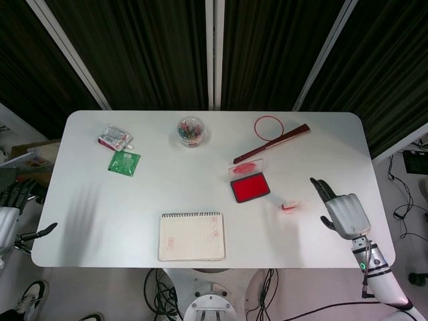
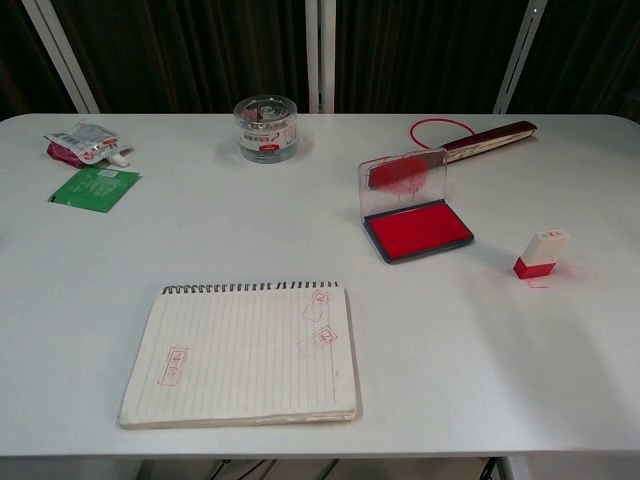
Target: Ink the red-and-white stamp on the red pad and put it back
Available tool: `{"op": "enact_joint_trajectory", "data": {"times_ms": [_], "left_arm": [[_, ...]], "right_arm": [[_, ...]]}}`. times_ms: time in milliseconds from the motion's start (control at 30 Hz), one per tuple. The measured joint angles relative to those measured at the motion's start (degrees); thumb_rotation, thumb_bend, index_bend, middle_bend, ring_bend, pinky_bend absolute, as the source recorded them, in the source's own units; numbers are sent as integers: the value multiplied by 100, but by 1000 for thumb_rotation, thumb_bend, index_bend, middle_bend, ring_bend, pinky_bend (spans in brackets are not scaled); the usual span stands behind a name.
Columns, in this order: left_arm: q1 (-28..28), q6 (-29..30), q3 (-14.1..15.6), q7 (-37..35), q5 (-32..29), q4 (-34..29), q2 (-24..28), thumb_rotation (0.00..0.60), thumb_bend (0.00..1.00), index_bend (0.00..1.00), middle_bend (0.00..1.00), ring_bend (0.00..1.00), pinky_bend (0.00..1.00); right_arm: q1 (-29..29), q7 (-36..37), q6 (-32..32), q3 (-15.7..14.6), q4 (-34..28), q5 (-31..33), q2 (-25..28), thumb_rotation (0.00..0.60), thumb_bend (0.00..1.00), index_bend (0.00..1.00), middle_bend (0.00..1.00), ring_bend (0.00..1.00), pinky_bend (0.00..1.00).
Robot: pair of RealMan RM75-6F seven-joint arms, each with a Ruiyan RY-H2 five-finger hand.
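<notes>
The red-and-white stamp point(image 2: 540, 254) stands by itself on the table, white end up, to the right of the red ink pad point(image 2: 417, 229); from the head view the stamp point(image 1: 289, 206) sits right of the pad point(image 1: 249, 188), whose clear lid is propped open. My right hand point(image 1: 343, 212) hovers to the right of the stamp, apart from it, fingers spread and empty; the chest view does not show it. My left hand point(image 1: 10, 210) is off the table's left edge, holding nothing.
A spiral notebook point(image 2: 244, 350) with red stamp marks lies at the front. A jar of clips point(image 2: 267, 127), a green packet point(image 2: 95, 187), a small pouch point(image 2: 82, 143), a red loop point(image 2: 440, 129) and a dark red stick point(image 2: 489, 139) lie along the back.
</notes>
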Motion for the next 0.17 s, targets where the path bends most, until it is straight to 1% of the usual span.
{"op": "enact_joint_trajectory", "data": {"times_ms": [33, 133, 167], "left_arm": [[-3, 15, -6, 7, 10, -1, -5, 276, 90, 24, 76, 79, 195], [-17, 90, -20, 19, 83, 31, -53, 271, 90, 24, 76, 79, 194], [-27, 107, -23, 28, 116, 44, -71, 267, 90, 24, 77, 79, 194]], "right_arm": [[-144, 30, 281, 2, 90, -51, 7, 600, 0, 0, 0, 0, 0], [-547, 187, 1009, 18, 478, -72, 3, 600, 0, 0, 0, 0, 0], [-603, 237, 1123, 25, 561, -48, 2, 600, 0, 0, 0, 0, 0]]}}
